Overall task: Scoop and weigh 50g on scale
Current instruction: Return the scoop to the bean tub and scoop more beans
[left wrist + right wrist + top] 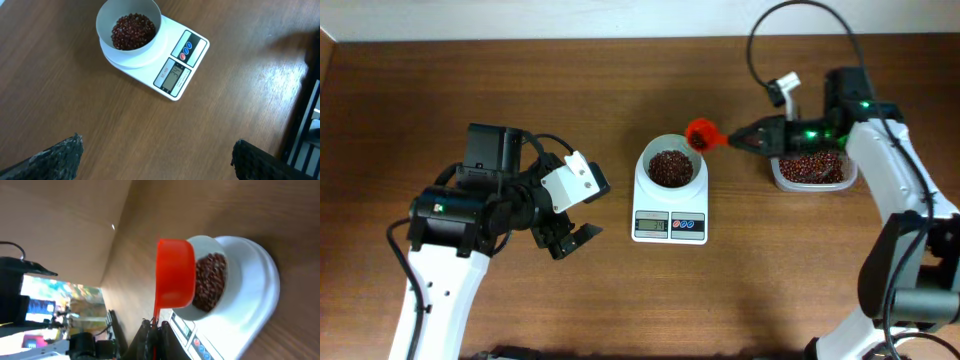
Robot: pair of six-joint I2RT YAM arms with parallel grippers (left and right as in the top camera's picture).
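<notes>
Now | right jaws clamp orange scoop point(700, 133) at bowl point(647, 158) rim on scale point(670, 228) — likely topping up beans point(670, 167) | left jaws wide, empty — parked off scale.

Left arm point(445, 225) sits bent at its own side, wrist angled inward; left gripper point(572, 240) hangs with fingers point(60, 155) spread wide, holding nothing; right arm point(892, 180) reaches leftward, forearm near level; right gripper point(738, 140) is clamped on the orange scoop point(701, 133) by its handle.

Overhead looks straight down on the whole bench point(520, 80); the 2 wrist views sit nearer, tilted, sharing the scale point(670, 195) with it.
</notes>
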